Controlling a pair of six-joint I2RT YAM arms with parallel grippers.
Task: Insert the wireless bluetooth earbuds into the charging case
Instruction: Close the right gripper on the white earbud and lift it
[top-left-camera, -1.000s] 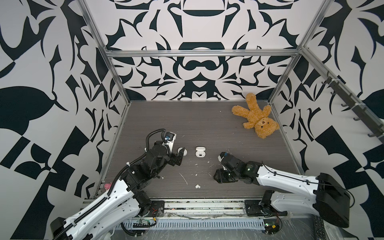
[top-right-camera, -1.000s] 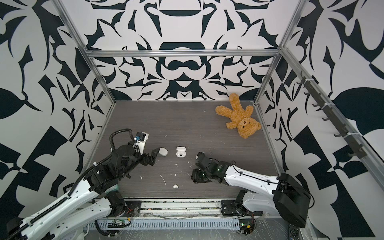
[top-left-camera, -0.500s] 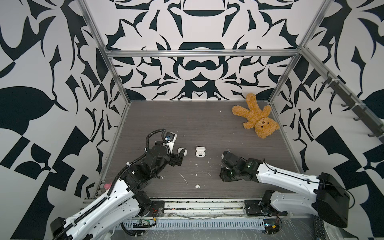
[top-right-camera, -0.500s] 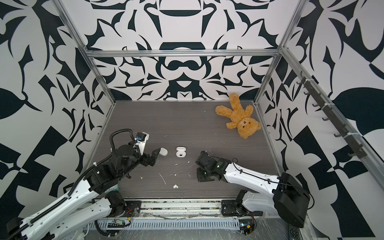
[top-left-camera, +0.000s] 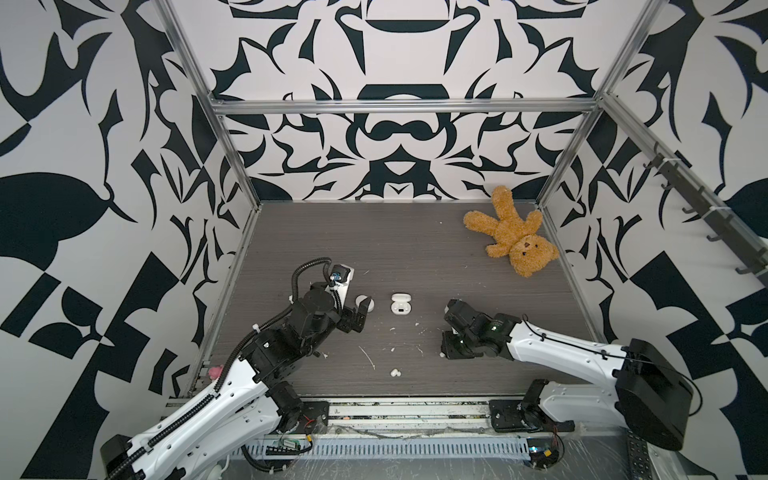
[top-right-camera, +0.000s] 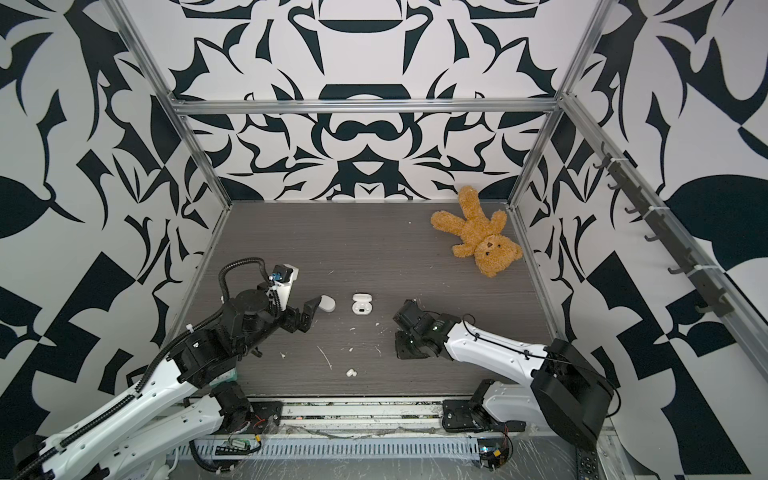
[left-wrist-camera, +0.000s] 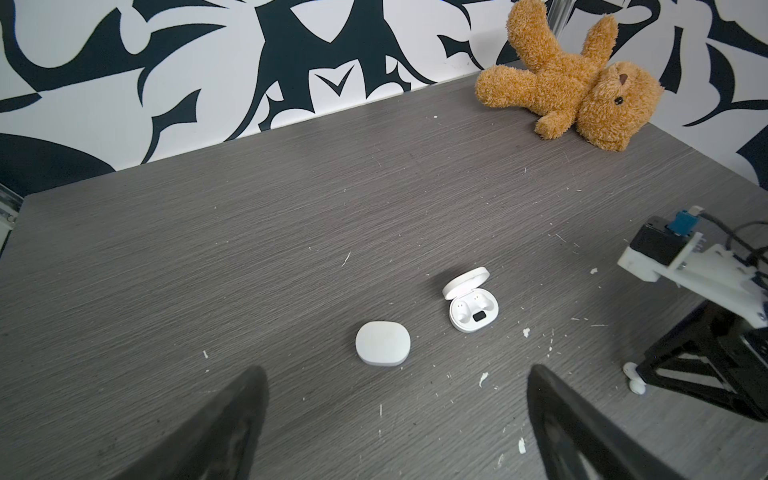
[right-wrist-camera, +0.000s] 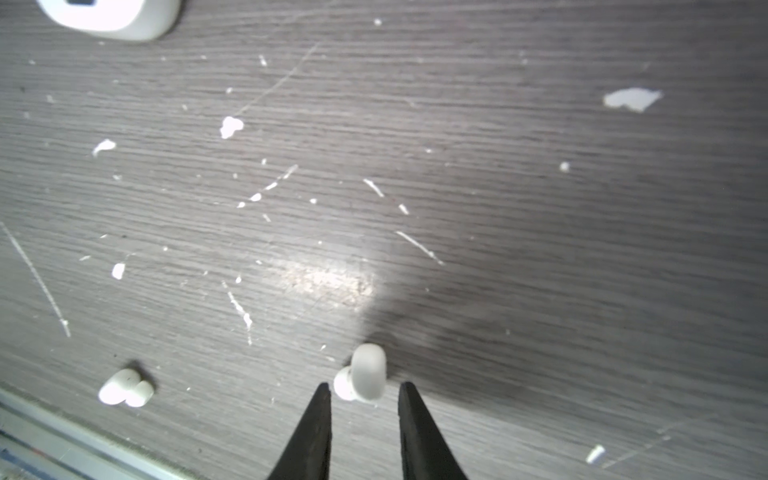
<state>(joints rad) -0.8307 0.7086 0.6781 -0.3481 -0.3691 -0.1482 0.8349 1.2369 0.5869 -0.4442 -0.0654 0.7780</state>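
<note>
The worktop (top-left-camera: 415, 249) shows the task barely begun. The left gripper (left-wrist-camera: 395, 372) hovers empty, its jaws spread wide, by the closed case (left-wrist-camera: 382, 343) just left of the open charging case (top-left-camera: 400, 307). Well right of that open case, the right gripper (right-wrist-camera: 363, 388) straddles one earbud (right-wrist-camera: 368, 368), its jaws slightly apart and not yet clamped. Another earbud (top-left-camera: 395, 372) lies loose in front of the open case. Whether its wells are filled cannot be told.

A brown teddy bear (top-left-camera: 509, 235) lies in the grey table's (top-left-camera: 374, 241) far corner.
</note>
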